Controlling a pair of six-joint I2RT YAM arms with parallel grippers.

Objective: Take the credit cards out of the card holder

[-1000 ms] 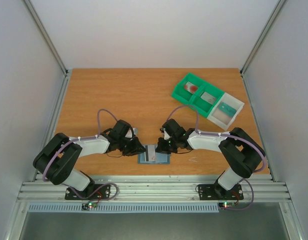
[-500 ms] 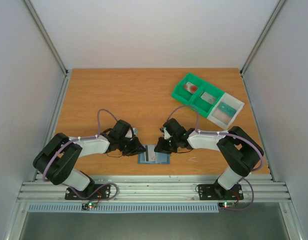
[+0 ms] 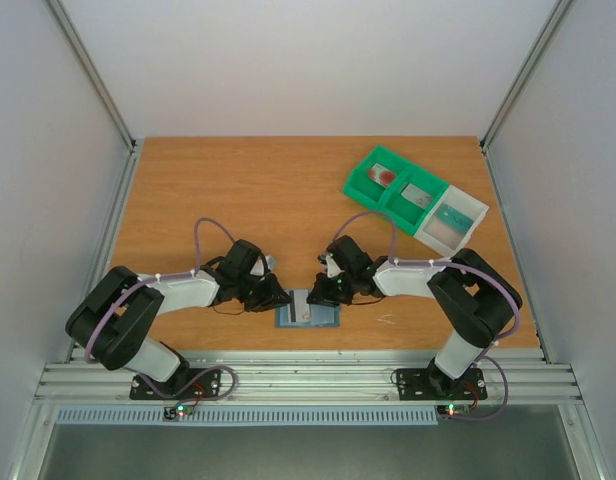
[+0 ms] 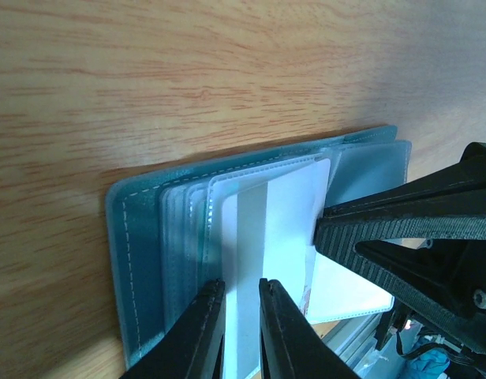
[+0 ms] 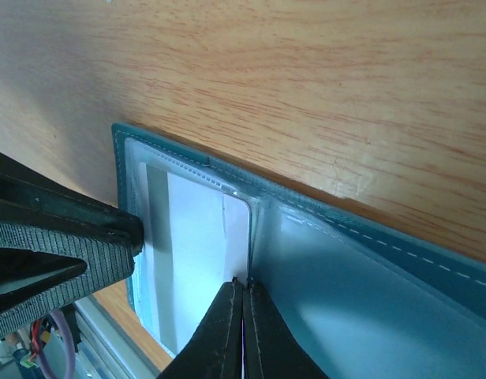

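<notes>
The left arm (image 3: 178,291) and right arm (image 3: 410,280) each pair bulky black joint housings with a white link, a thin purple cable (image 3: 201,235) looping over it. Near the bottom of the frame, black base plates (image 3: 183,385) carry what look like small red and green lights. The left gripper (image 4: 241,288) has slim, tapered black fingers (image 4: 197,335); the right gripper (image 5: 243,284) matches, one finger faced with a ribbed grey pad (image 4: 409,227)

Wood-grain table (image 4: 188,79) with smooth satin finish, card holder (image 4: 136,260) in soft slate-blue leather-look material with stitched edge, clear glossy plastic sleeves (image 4: 188,209), smooth white plastic card (image 4: 286,213), matt black plastic left gripper (image 4: 241,288), glossy green plastic bin (image 3: 363,168)
</notes>
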